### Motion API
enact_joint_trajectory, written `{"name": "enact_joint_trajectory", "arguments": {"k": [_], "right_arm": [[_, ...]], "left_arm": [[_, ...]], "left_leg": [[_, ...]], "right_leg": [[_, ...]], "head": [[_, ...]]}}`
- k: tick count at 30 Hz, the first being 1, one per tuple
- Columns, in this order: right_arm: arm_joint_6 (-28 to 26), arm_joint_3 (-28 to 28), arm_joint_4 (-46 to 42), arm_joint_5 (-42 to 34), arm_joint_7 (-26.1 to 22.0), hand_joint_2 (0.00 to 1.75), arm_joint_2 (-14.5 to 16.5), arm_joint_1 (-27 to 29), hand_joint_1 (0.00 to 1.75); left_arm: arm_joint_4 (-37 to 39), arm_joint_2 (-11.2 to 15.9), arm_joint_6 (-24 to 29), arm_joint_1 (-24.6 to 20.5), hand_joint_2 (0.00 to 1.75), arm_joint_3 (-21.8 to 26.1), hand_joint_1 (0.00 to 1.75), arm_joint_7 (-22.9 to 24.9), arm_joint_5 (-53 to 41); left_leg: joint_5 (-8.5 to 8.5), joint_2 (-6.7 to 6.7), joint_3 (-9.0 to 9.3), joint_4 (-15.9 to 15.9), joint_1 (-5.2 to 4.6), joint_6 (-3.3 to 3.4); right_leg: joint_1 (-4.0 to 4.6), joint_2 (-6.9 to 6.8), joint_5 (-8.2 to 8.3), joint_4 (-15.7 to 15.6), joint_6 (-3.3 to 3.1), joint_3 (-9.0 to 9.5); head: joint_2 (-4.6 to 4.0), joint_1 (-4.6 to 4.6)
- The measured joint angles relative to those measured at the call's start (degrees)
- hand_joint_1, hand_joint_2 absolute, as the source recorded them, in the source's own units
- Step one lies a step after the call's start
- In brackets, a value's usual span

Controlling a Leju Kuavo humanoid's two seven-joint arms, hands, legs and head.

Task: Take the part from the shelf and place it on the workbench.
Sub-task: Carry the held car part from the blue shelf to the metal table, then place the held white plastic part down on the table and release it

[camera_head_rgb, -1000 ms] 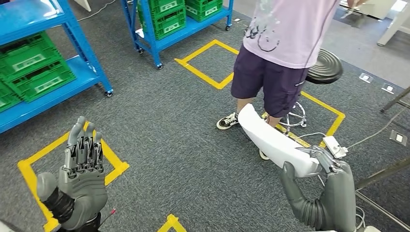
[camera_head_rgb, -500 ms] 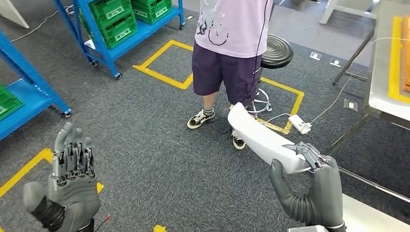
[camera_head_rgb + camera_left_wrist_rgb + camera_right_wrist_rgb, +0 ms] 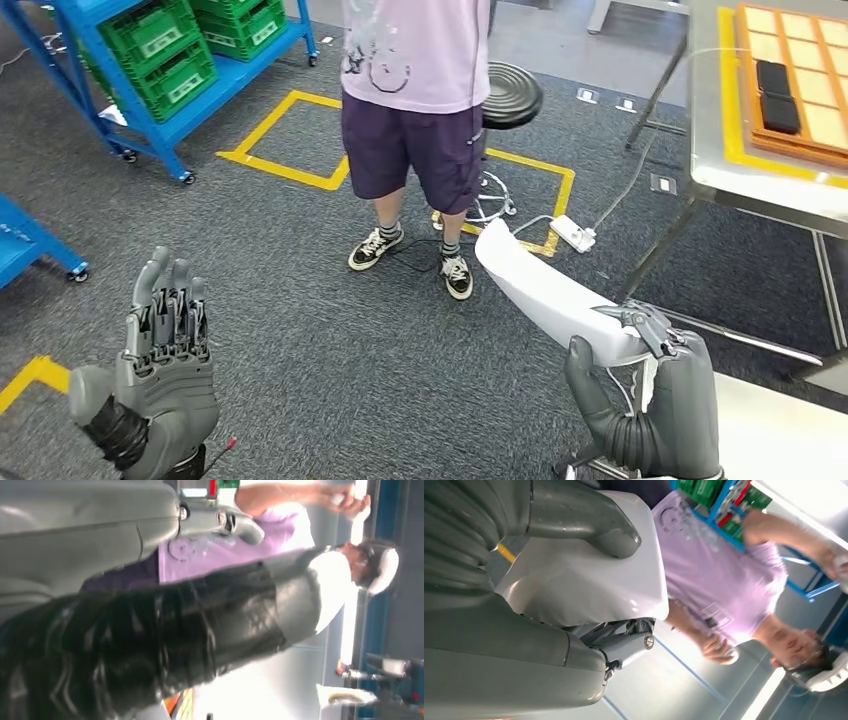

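A long white curved part [image 3: 545, 290] sticks up and forward from my right hand [image 3: 650, 405], which grips its lower end at the lower right of the head view. In the right wrist view the thumb [image 3: 589, 522] and the fingers clamp that white part [image 3: 589, 587]. My left hand [image 3: 165, 365] is raised at the lower left, fingers straight and apart, holding nothing; its dark fingers [image 3: 165, 630] loom close in the left wrist view. The steel workbench [image 3: 715, 165] stands at the upper right with an orange grid tray [image 3: 815, 100] on it. Blue shelves [image 3: 200, 100] with green crates stand at the upper left.
A person in a lilac shirt and purple shorts [image 3: 410, 140] stands straight ahead on the grey carpet, beside a black stool [image 3: 510, 95]. Yellow tape squares [image 3: 285, 170] mark the floor. A white power strip [image 3: 572, 233] with cables lies near the workbench leg. A white surface [image 3: 770, 430] lies at my right.
The camera has turned right: the shelves slid off to the left and the workbench came into sight at the right. My right hand keeps its grip on the white part; the left stays raised.
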Motion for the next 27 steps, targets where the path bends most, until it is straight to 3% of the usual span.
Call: {"name": "enact_joint_trajectory", "arguments": {"k": [1, 3, 5, 6, 7, 8, 9, 10, 12, 14, 16, 17, 19, 21, 23, 24, 25, 27], "right_arm": [[0.0, 0.0, 0.0, -0.1, 0.0, 1.75, 0.0, 0.0, 1.75], [0.0, 0.0, 0.1, -0.2, 0.1, 1.75, 0.0, 0.0, 1.75], [0.1, 0.1, 0.2, -0.3, 0.1, 1.75, 0.0, -0.1, 1.75], [0.1, 0.1, 0.2, -0.3, 0.2, 1.75, 0.0, -0.1, 1.75], [0.1, 0.1, 0.3, -0.3, 0.2, 1.75, 0.1, -0.1, 1.75], [0.1, 0.1, 0.4, -0.4, 0.2, 1.75, 0.1, -0.1, 1.75], [0.1, 0.1, 0.4, -0.4, 0.2, 1.75, 0.2, -0.1, 1.75], [0.1, 0.1, 0.5, -0.4, 0.2, 1.75, 0.2, -0.1, 1.75], [0.1, 0.1, 0.5, -0.5, 0.3, 1.75, 0.3, -0.1, 1.75], [0.1, 0.1, 0.5, -0.5, 0.3, 1.75, 0.3, -0.1, 1.75], [0.1, 0.1, 0.5, -0.5, 0.3, 1.75, 0.3, 0.1, 1.75], [0.1, 0.1, 0.5, -0.5, 0.3, 1.75, 0.3, 0.1, 1.75], [0.1, 0.1, 0.5, -0.5, 0.3, 1.75, 0.3, 0.2, 1.75], [0.1, 0.2, 0.6, -0.5, 0.3, 1.75, 0.3, 0.4, 1.75], [0.1, 0.3, 0.7, -0.5, 0.3, 1.75, 0.3, 0.9, 1.75], [0.1, 0.3, 0.7, -0.4, 0.3, 1.75, 0.3, 1.1, 1.75], [0.1, 0.4, 0.7, -0.4, 0.3, 1.75, 0.3, 1.3, 1.75], [0.0, 0.4, 0.8, -0.3, 0.2, 1.75, 0.3, 1.5, 1.75]], "left_arm": [[0.0, 0.0, 0.0, 0.0, 0.00, 0.0, 0.00, 0.0, 0.0], [0.0, 0.1, 0.0, 0.0, 0.00, 0.0, 0.00, -0.1, 0.0], [0.0, 0.1, 0.0, 0.0, 0.00, 0.0, 0.00, -0.1, 0.0], [0.1, 0.2, 0.0, 0.1, 0.00, -0.1, 0.00, -0.2, 0.0], [0.1, 0.2, 0.1, 0.2, 0.00, -0.1, 0.00, -0.1, 0.0], [0.1, 0.3, 0.1, 0.2, 0.00, -0.1, 0.00, -0.1, 0.0], [0.1, 0.3, 0.1, 0.3, 0.00, -0.1, 0.00, -0.1, 0.0], [0.1, 0.3, 0.1, 0.3, 0.00, -0.1, 0.00, -0.1, 0.0], [0.1, 0.4, 0.1, 0.3, 0.00, -0.1, 0.00, -0.1, 0.0], [0.1, 0.4, 0.1, 0.3, 0.00, -0.1, 0.00, -0.1, 0.0], [0.1, 0.4, 0.1, 0.3, 0.00, -0.1, 0.00, 0.0, 0.0], [0.1, 0.4, 0.1, 0.3, 0.00, -0.1, 0.00, 0.0, 0.0], [0.1, 0.4, 0.2, 0.3, 0.00, -0.1, 0.00, 0.0, 0.0], [0.1, 0.4, 0.4, 0.5, 0.00, -0.1, 0.00, 0.0, 0.0], [0.1, 0.4, 0.6, 0.8, 0.00, -0.1, 0.00, 0.0, 0.0], [0.2, 0.4, 0.7, 0.9, 0.00, -0.1, 0.00, 0.0, 0.0], [0.2, 0.4, 0.8, 1.0, 0.00, -0.1, 0.00, 0.0, 0.0], [0.2, 0.4, 0.9, 1.0, 0.00, -0.1, 0.00, 0.0, 0.0]], "left_leg": [[-0.13, 0.50, -0.09, -0.1, 0.02, -0.32], [-1.43, -1.08, -0.61, 1.4, 0.20, -0.90], [-4.61, -4.61, -3.39, 7.6, 0.40, -1.25], [-6.23, -5.73, -5.44, 11.7, 0.42, -1.31], [-7.15, -6.26, -7.27, 15.0, 0.41, -1.36], [-6.98, -6.46, -8.23, 16.3, 0.42, -1.34], [-5.71, -6.61, -8.09, 15.4, 0.44, -1.26], [-3.60, -6.95, -6.85, 12.4, 0.52, -1.12], [-0.42, -9.32, -3.31, 4.7, 0.88, -0.86], [0.11, -11.07, -1.34, 1.1, 0.97, -0.61], [0.19, -10.14, -0.96, 0.9, 0.77, -0.11], [0.31, -9.44, -0.78, 0.7, 0.75, 0.21], [0.44, -8.03, -0.30, 0.1, 0.82, 0.76], [0.26, -6.54, -0.10, 0.0, 0.51, 1.15], [-0.01, -4.90, -0.05, 0.1, 0.18, 1.44], [-0.15, -4.11, 0.02, 0.1, 0.05, 1.50], [-0.31, -3.39, 0.16, 0.1, -0.06, 1.51], [-0.70, -2.07, 0.56, 0.1, -0.33, 1.31]], "right_leg": [[-0.06, 0.73, 0.17, -0.2, -0.29, 0.11], [-0.34, 2.06, 0.50, -0.8, -0.85, 0.69], [-0.58, 3.46, 0.70, -1.1, -1.28, 1.10], [-0.60, 4.23, 0.73, -1.0, -1.41, 1.02], [-0.59, 5.07, 0.72, -0.9, -1.46, 0.93], [-0.57, 5.91, 0.70, -0.8, -1.48, 0.86], [-0.57, 6.82, 0.66, -0.7, -1.45, 0.84], [-0.59, 7.75, 0.60, -0.6, -1.35, 0.85], [-0.63, 9.47, 0.38, -0.1, -0.94, 0.66], [-0.82, 10.91, 0.39, 0.3, -0.28, 0.06], [-1.14, 12.25, 0.66, 0.2, 0.52, -0.50], [-1.16, 11.94, 0.54, 0.5, 0.83, -0.85], [-0.95, 9.15, -1.10, 3.6, 1.22, -2.60], [-0.92, 5.71, -4.20, 11.0, 1.45, -6.28], [-1.00, 4.59, -5.57, 16.6, 1.49, -9.20], [-1.00, 4.38, -4.78, 16.3, 1.39, -9.15], [-0.94, 4.08, -3.13, 13.7, 1.20, -7.89], [-0.35, 1.65, -0.03, 5.5, 0.48, -3.64]], "head": [[0.00, -0.06], [0.00, -0.42], [0.00, -1.15], [0.00, -1.45], [0.00, -1.72], [0.00, -1.92], [0.00, -2.10], [0.00, -2.29], [0.00, -2.62], [0.00, -2.71], [0.00, -2.70], [0.00, -2.66], [0.00, -2.03], [0.00, -1.23], [0.00, -0.94], [0.00, -0.80], [0.00, -0.64], [0.00, -0.34]]}}
